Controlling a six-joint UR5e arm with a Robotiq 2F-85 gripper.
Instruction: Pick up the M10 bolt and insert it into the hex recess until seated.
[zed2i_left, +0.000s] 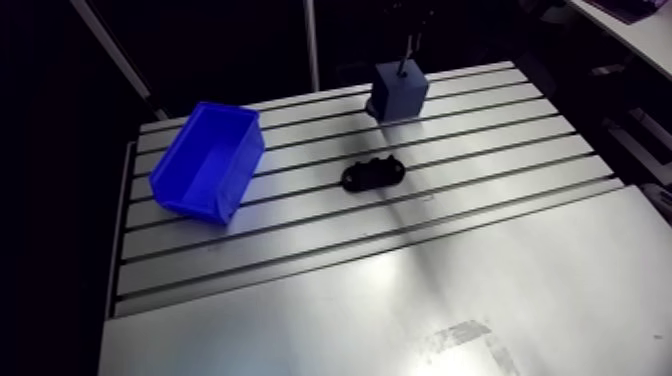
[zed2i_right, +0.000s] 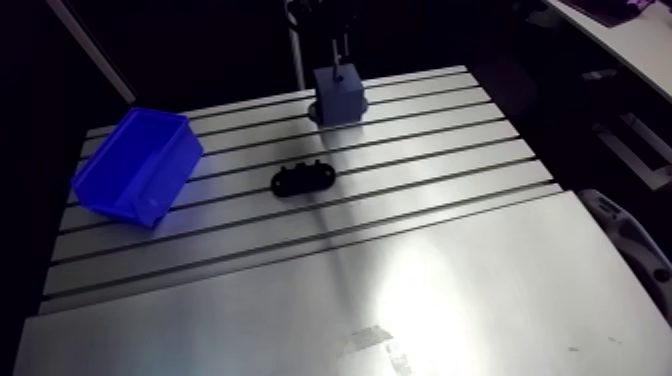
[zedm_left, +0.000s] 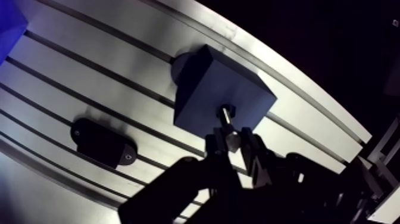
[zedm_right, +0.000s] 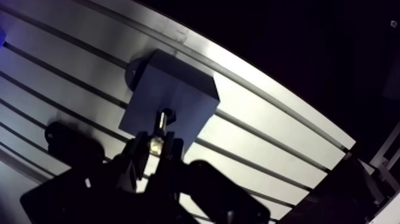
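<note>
Holding the slim bright-metal M10 bolt (zedm_left: 226, 121) pinched in the dark two-fingered Robotiq gripper (zedm_left: 233, 140), narrow and clamped near the bolt's head end, with the shank pointing down at the top face of the grey-blue square block (zedm_left: 202, 89). Hovering right over the small dark hex recess (zedm_left: 230, 109) in that face, tip at or just inside the opening; impossible to say which from the wrist view. Judging the step in hand as the insertion itself, not yet seated.

Finding that block, in the arm view, at the far side of the slotted aluminium table (zed2i_left: 480, 290), well apart from the open blue plastic bin (zed2i_left: 207, 160) and just beyond the low black oblong fixture (zed2i_left: 372, 174) lying on the table.

Likely trouble from here:
- Jamming against the rim of the recess, through a slightly tilted shank or a small sideways offset.
- Shoving or tipping the block, if not fixed down, by pressing on regardless.
- Slipping the bolt upward in the grip under that same load.
- Leaving the bolt leaning, or toppling out and rolling away across the table, by releasing before full depth.

Worth keeping the shank square to the face, descending slowly, and opening only once seated.
</note>
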